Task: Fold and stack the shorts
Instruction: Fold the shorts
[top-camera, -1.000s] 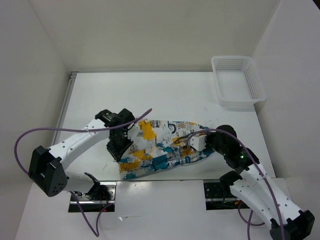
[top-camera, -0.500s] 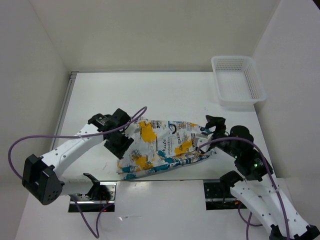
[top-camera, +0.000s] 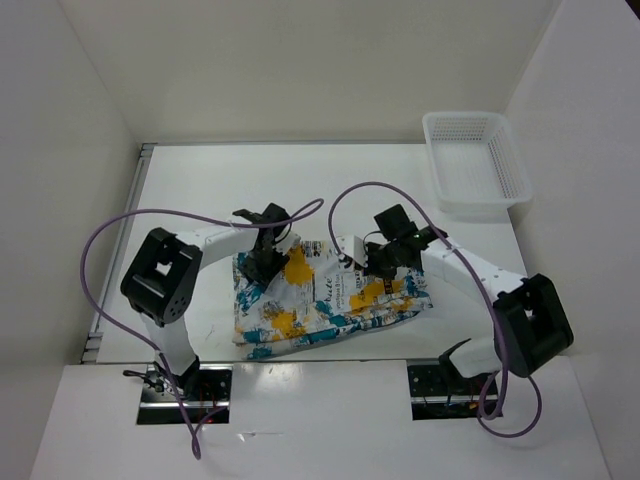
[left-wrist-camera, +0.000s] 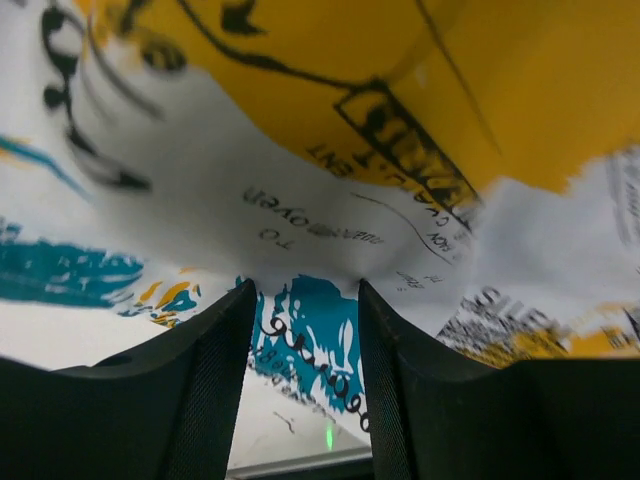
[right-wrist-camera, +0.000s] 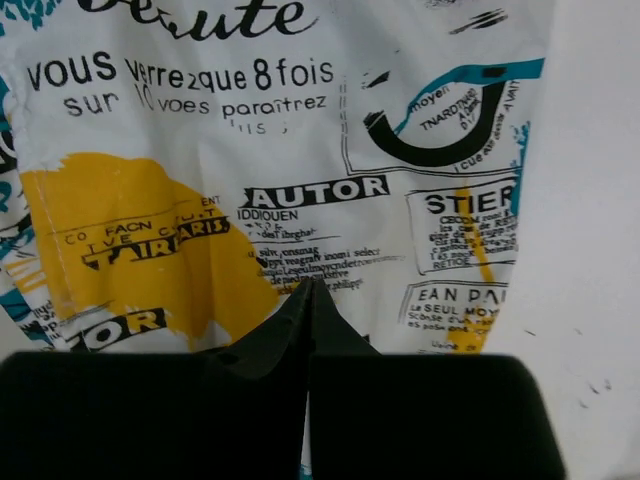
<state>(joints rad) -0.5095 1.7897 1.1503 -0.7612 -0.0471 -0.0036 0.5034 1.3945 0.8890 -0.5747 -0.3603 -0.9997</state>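
Observation:
The shorts (top-camera: 320, 300), white with teal, yellow and black print, lie folded into a rough rectangle at the table's near middle. My left gripper (top-camera: 262, 260) rests on their far left corner. In the left wrist view its fingers (left-wrist-camera: 215, 380) stand apart, and a teal-printed fold of the shorts (left-wrist-camera: 300, 180) hangs across the tips and down into the gap of the gripper (left-wrist-camera: 305, 287). My right gripper (top-camera: 375, 262) is over the far right part of the shorts. In the right wrist view its tips (right-wrist-camera: 308, 285) meet, pointing at the printed cloth (right-wrist-camera: 300, 130), with nothing seen between them.
A white mesh basket (top-camera: 512, 160) stands at the far right corner of the table. White walls close in the left, back and right sides. Purple cables loop above both arms, over the shorts' far edge.
Both grippers have moved inward from the shorts' left and right ends, and the arms have swung round. The left gripper's fingers have come apart. The shorts now lie flatter and squarer.

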